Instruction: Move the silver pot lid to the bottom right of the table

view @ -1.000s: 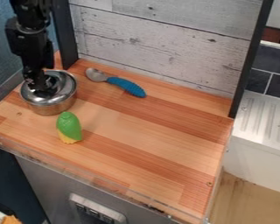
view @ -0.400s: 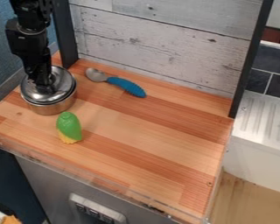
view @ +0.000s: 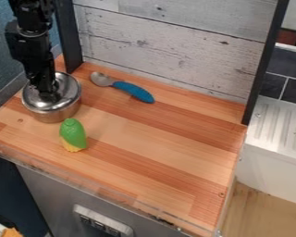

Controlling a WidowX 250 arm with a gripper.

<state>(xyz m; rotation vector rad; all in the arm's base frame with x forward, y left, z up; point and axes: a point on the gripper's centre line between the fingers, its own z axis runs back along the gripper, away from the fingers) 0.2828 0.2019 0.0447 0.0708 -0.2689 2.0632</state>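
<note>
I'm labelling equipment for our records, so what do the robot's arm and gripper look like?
The arm is black, built of chunky, blocky sections with a rounded, slightly glossy joint higher up. The gripper is black too, and narrower than the arm.

I look down on a wooden worktop (view: 157, 139) in a kitchen-like corner.
At 12 o'clock I have a wall of whitewashed planks (view: 175, 41), between black posts at 11 and 2; at 10, a blue wall (view: 5, 55). Dark tiles (view: 292, 90) with pale grout sit near 2, above a white ridged drainboard (view: 279, 125) at 3. Pale wood flooring (view: 258, 213) lies at 5, a grey front panel (view: 54, 194) at 7.
</note>
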